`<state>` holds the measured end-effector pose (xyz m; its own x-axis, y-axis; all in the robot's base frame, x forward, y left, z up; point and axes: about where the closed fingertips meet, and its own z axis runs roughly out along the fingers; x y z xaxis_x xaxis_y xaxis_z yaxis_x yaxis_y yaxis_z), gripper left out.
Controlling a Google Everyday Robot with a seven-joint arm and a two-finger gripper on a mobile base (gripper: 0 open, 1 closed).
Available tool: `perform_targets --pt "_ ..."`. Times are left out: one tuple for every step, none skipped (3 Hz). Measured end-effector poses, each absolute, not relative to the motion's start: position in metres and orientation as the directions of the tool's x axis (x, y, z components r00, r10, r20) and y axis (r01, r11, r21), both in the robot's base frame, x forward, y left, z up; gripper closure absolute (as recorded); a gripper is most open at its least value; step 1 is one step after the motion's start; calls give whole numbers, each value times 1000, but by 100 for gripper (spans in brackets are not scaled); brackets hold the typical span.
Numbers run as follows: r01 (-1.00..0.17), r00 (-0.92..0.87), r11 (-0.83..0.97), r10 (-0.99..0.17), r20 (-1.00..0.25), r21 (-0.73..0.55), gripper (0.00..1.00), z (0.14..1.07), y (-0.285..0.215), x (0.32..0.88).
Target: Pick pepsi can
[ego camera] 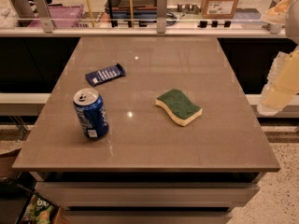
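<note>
The pepsi can (91, 113) is blue with a silver top, a pull tab and white markings. It stands upright on the left front part of the grey-brown table (154, 143). My gripper (279, 88) shows as a pale shape at the far right edge of the view, beyond the table's right side and well away from the can. Nothing is seen in it.
A flat dark-blue snack bar wrapper (105, 74) lies behind the can. A green and yellow sponge (179, 106) lies right of the table's centre. A rail with glass panels (159, 29) runs behind the table, with boxes (222, 1) beyond it.
</note>
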<state>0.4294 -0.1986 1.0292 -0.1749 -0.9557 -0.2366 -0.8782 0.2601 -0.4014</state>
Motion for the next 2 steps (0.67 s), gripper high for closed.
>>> perform_targets --pt "-878 -175 260 -956 -237 -401 0 1029 -199 429" --pt "-870 -156 253 -955 -251 -423 0 1037 -190 428"
